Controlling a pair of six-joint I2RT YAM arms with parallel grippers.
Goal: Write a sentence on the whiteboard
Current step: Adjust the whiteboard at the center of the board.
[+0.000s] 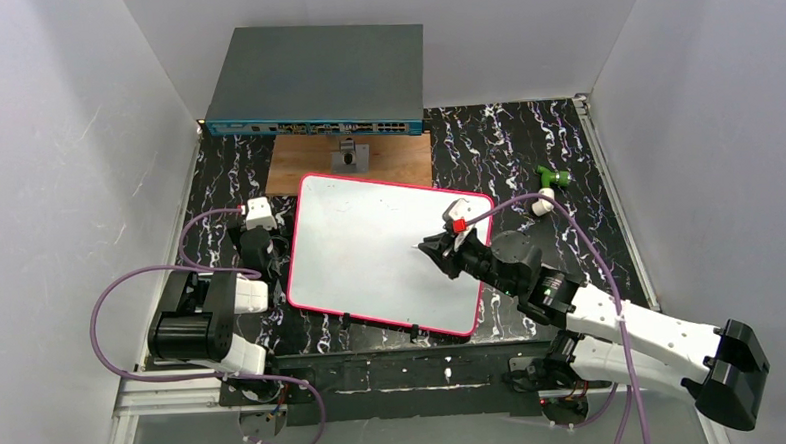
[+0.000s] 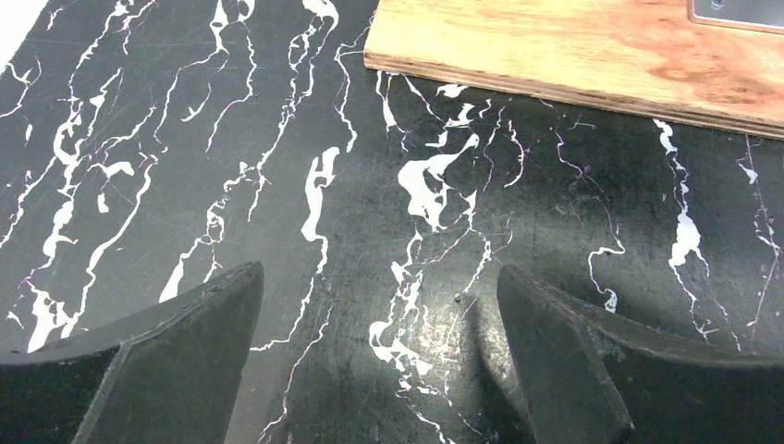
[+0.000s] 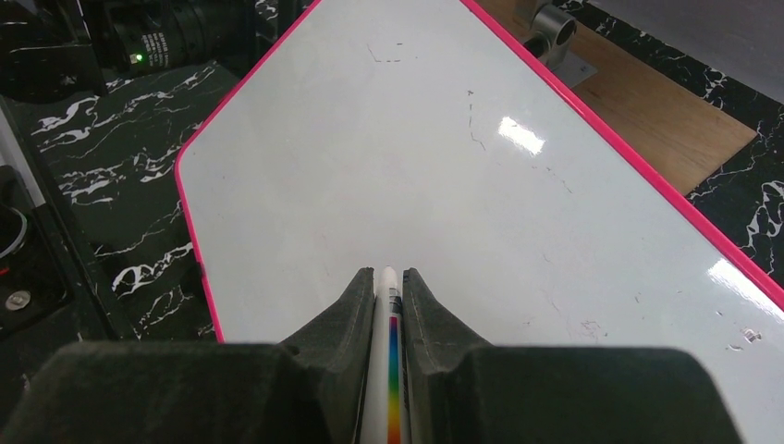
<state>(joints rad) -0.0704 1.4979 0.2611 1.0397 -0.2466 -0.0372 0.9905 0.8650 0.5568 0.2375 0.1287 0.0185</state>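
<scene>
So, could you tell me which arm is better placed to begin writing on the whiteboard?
Right: the right pincer grips a marker over the whiteboard, while the left pincer hangs open and empty off the board.

white whiteboard (image 1: 370, 243), pink rim; black white-veined table (image 2: 277, 139); brown wooden board (image 2: 573, 46).

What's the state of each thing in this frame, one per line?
Whiteboard: lying flat, no words written, faint marks only.
Marker: gripped, tip pointing out over the whiteboard.
Right end effector: shut on the marker.
Left end effector: open, empty.
</scene>
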